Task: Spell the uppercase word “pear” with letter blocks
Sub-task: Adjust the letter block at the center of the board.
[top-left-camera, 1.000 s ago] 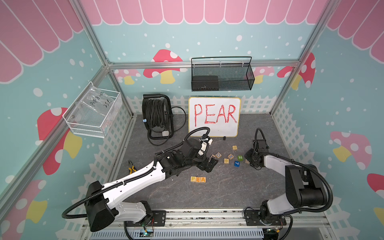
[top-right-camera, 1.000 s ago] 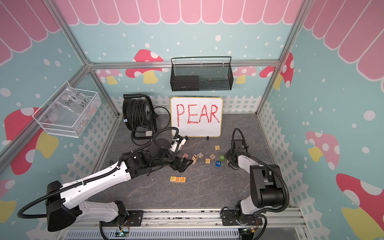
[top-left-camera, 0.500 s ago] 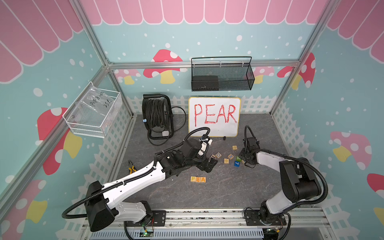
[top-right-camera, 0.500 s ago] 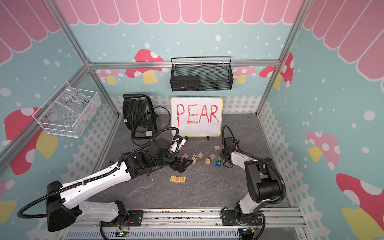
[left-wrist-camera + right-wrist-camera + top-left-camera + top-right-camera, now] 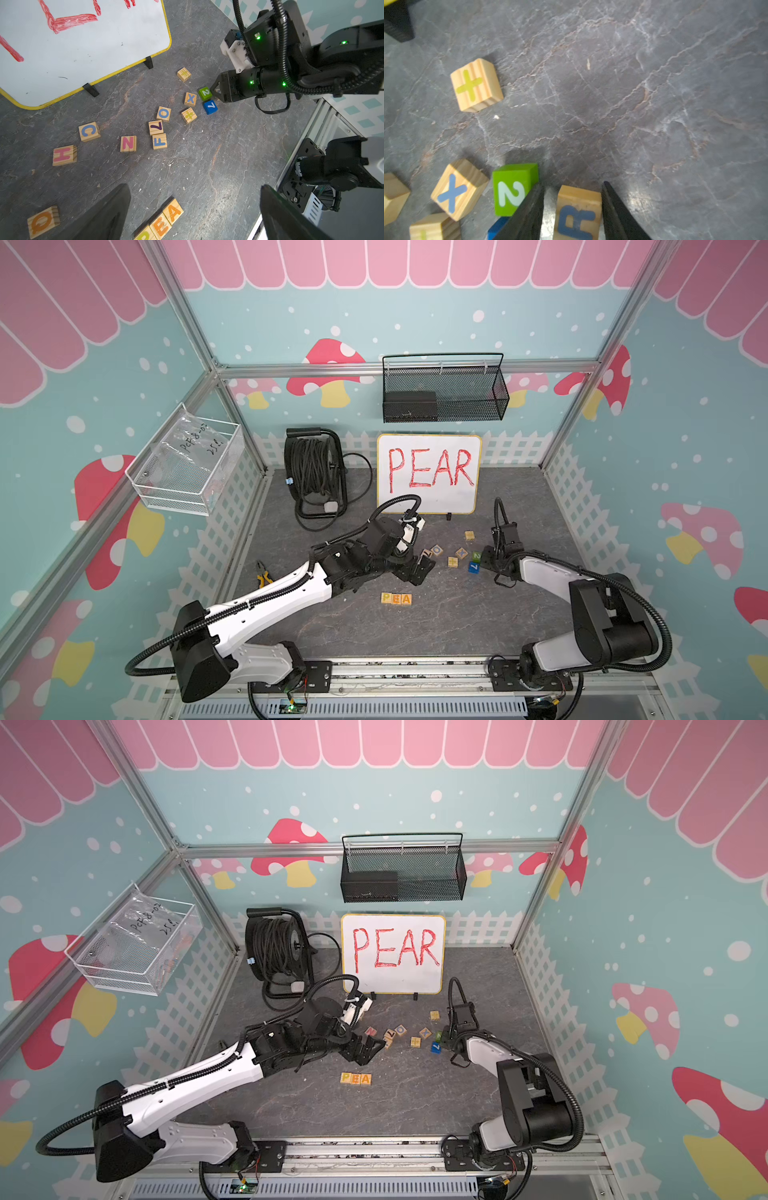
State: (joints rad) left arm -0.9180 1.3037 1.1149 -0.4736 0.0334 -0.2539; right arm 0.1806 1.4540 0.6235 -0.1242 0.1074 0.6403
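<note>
while your right fingers [image 5: 533,207] stand spread astride the r block [image 5: 578,214], gap on one side, it sits on the tabletop [image 5: 436,626] beside the green 2 cube [image 5: 512,191]. your left fingers [image 5: 108,212]: spread, empty, near the p-e-a row [image 5: 396,598].

The pale wooden cube with a blue R [image 5: 577,214] sits between the two black fingers [image 5: 531,214] of the right gripper [image 5: 572,184], with a thin gap on one side. A green painted cube with a 2 [image 5: 512,187] touches one finger's outside, and a blue painted cube [image 5: 497,227] crowds in beside it. Past the other finger the grey stone floor [image 5: 654,104] is bare. The floor by the A end of the wooden P-E-A row [image 5: 396,598] is free too.
</note>
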